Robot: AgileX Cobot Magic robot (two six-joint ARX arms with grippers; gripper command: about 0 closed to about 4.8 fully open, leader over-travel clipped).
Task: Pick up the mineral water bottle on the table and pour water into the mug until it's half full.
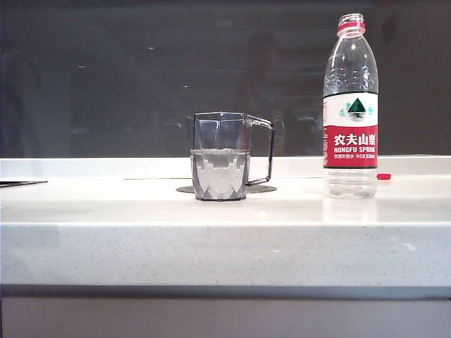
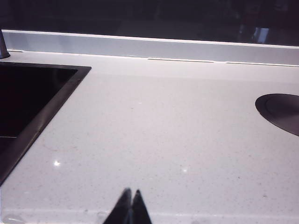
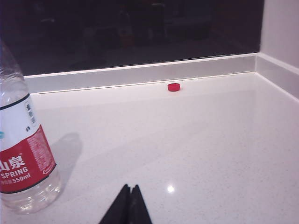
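The mineral water bottle (image 1: 350, 105) stands upright and uncapped on the table (image 1: 225, 243) at the right, with a little water at its bottom. The mug (image 1: 221, 156) stands mid-table, water filling it to about half its height. Neither arm shows in the exterior view. In the right wrist view my right gripper (image 3: 130, 188) is shut and empty, low over the counter, apart from the bottle (image 3: 23, 154) beside it. My left gripper (image 2: 131, 192) is shut and empty above bare counter; bottle and mug are out of its view.
A red bottle cap (image 3: 174, 87) lies near the back ledge, also seen behind the bottle (image 1: 383, 176). A dark sink (image 2: 28, 107) is sunk into the counter on the left. A round dark disc (image 2: 280, 112) sits just behind the mug. A wall (image 3: 280, 32) bounds the right end.
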